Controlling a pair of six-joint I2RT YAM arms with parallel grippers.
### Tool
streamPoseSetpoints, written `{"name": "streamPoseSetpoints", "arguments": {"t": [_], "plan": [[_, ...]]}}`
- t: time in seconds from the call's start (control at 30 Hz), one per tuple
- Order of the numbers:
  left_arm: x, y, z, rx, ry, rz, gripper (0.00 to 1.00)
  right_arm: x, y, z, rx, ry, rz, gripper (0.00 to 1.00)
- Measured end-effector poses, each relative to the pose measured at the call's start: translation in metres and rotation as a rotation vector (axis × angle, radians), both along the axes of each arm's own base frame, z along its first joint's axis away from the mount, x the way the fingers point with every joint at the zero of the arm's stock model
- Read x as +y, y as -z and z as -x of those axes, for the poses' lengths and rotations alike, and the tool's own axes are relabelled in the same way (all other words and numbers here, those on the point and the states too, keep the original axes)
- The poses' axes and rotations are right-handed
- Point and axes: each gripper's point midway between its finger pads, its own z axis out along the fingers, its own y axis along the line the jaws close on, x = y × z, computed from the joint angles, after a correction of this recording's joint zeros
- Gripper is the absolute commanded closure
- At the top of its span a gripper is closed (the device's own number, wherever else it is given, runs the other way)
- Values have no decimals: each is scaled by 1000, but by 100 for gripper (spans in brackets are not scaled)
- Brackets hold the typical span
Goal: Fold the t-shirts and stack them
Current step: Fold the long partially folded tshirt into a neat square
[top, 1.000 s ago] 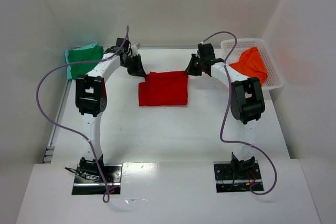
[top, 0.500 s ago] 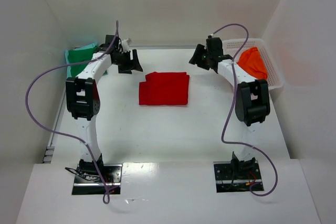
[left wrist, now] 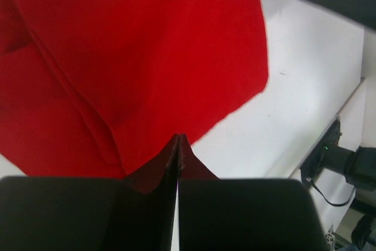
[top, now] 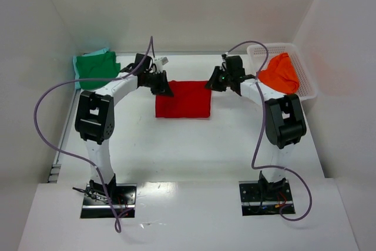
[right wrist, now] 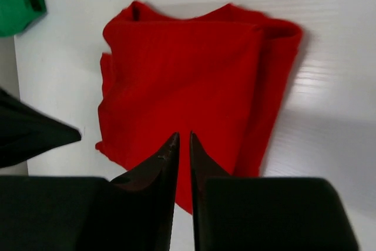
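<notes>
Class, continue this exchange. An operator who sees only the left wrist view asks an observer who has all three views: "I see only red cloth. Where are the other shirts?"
Observer: The green shirt lies in the far left corner.
Operator: And the orange one?
Observer: The orange shirt sits bunched in the basket at the far right.
Operator: What is the other arm doing?
Observer: The right tool is over the red shirt, with a thin gap between its fingers.
</notes>
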Motion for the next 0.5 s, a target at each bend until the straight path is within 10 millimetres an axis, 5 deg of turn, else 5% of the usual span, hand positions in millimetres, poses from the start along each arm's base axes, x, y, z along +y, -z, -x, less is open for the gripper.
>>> {"name": "streamPoseSetpoints", "arguments": {"t": [0.17, 0.33, 0.5], "plan": [[0, 35, -15, 44, -40, -10, 100, 28, 25, 6, 51, -80, -21, 85], [4, 72, -33, 94, -83, -42, 100, 31, 55, 4, 107, -91, -6, 86], [9, 76, -64, 59, -123, -63, 100, 33, 65, -1, 127, -93, 0, 86]]}}
